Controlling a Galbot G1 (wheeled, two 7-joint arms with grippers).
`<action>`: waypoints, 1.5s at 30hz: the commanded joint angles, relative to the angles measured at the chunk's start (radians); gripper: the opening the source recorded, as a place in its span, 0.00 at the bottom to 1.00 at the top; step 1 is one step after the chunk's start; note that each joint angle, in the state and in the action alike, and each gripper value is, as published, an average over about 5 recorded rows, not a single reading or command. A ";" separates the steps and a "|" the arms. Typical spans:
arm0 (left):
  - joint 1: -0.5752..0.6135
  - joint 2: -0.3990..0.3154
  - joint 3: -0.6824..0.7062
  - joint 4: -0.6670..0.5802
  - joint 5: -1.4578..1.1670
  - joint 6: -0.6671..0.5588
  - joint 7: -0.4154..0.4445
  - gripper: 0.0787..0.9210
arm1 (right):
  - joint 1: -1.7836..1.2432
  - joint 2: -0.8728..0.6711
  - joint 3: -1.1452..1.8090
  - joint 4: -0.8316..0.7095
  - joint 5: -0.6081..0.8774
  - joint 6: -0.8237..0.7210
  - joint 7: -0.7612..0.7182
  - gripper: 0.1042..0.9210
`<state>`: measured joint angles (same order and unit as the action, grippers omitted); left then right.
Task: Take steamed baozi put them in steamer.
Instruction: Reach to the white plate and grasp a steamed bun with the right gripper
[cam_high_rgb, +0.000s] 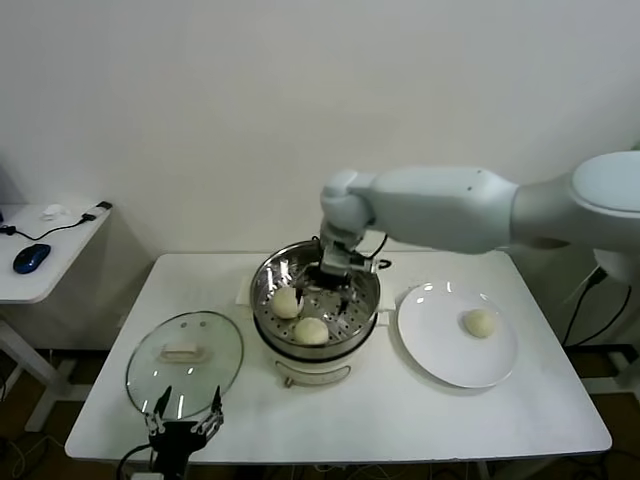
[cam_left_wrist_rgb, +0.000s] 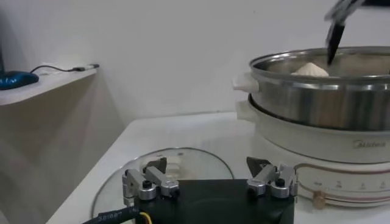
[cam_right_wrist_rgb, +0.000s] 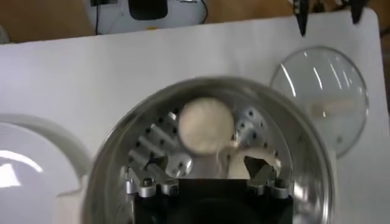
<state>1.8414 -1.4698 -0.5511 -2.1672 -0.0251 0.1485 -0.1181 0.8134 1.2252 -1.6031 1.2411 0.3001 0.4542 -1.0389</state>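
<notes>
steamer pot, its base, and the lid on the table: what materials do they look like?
Steamer pot: polished metal, likely stainless steel; mirror reflections, punched holes in the tray.
Base: glossy cream plastic, by its moulded handles.
Lid: clear glass, table visible through it; opaque white knob, probably plastic.

Right arm shell: smooth, glossy, pale grey-white rounded casing (cam_high_rgb: 470, 208) across the upper right of the head view, swelling into a large round joint at the right edge.
Right wrist: rounded white knuckle-like housing, with dark metal hardware and thin black cables beneath it.
Right gripper (cam_high_rgb: 337, 279): black body with dark slim fingers; in the right wrist view, silver hinge brackets with round black screws flank a black block at the bottom centre.
Left gripper (cam_left_wrist_rgb: 210, 177): black rectangular body at the lower centre of the left wrist view, two silver linkages with black bolts, dark pointed fingertips (cam_left_wrist_rgb: 159, 164).
Left cabling: black cable with white printed lettering and a yellow wire at the base.
</notes>
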 joint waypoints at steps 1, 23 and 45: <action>0.002 0.000 0.000 -0.001 0.000 0.000 0.001 0.88 | 0.260 -0.282 -0.194 -0.082 0.291 -0.280 -0.101 0.88; -0.030 -0.020 0.002 0.019 -0.008 0.020 0.024 0.88 | -0.537 -0.551 0.292 -0.379 -0.101 -0.524 -0.020 0.88; -0.009 -0.035 -0.006 0.031 -0.005 0.010 0.018 0.88 | -0.648 -0.326 0.402 -0.576 -0.131 -0.504 0.004 0.88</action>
<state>1.8319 -1.5054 -0.5545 -2.1354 -0.0289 0.1572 -0.1000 0.2220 0.8578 -1.2496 0.7262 0.1959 -0.0418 -1.0421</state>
